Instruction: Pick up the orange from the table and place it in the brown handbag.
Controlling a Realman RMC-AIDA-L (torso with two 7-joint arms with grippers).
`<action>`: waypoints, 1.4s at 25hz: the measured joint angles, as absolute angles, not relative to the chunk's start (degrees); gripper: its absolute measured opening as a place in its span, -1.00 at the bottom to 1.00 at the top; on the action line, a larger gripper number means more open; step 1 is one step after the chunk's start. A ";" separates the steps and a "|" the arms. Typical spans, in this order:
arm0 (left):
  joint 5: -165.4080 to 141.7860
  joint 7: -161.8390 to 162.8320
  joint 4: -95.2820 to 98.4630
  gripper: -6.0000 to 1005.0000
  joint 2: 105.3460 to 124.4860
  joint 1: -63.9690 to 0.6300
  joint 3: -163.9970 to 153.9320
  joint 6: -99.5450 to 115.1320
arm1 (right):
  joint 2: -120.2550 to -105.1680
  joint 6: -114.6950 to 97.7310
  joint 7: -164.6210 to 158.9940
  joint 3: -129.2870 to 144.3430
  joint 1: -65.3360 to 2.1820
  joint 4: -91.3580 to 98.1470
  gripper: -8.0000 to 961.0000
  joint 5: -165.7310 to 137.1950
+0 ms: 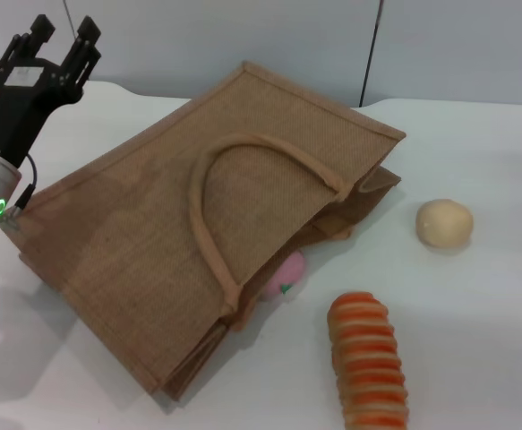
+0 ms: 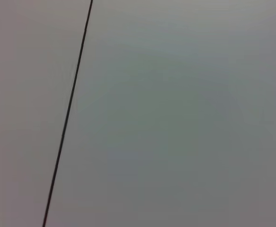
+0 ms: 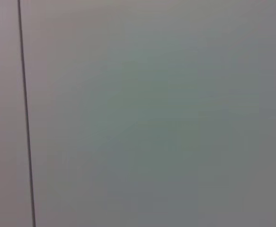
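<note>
The brown handbag (image 1: 153,233) lies flat on the white table, its loop handle (image 1: 243,148) on top and its mouth toward the right. The orange is not in view. A pink roundish thing with a green spot (image 1: 286,273) peeks out at the bag's mouth, partly hidden by the bag's edge. My left gripper (image 1: 62,36) is raised at the far left, above and behind the bag's left corner, open and empty. My right gripper is out of view. Both wrist views show only a grey wall with a dark seam.
An orange-and-cream ribbed roll (image 1: 368,358) lies at the front right. A pale beige ball (image 1: 443,223) sits to the right of the bag. The table's back edge meets a grey wall (image 1: 243,36).
</note>
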State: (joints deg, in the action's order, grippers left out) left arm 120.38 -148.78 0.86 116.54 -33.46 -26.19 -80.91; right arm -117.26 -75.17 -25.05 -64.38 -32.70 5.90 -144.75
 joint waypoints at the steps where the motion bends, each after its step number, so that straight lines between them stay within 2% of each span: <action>1: 120.51 -149.04 0.84 0.36 116.54 -33.37 -26.19 -80.90 | -117.25 -75.13 -25.05 -64.39 -32.70 5.89 0.71 -144.75; 35: 122.66 -148.18 0.17 0.36 116.59 -32.21 -26.10 -81.53 | -117.13 -75.55 -26.14 -64.50 -31.74 5.52 0.71 -144.75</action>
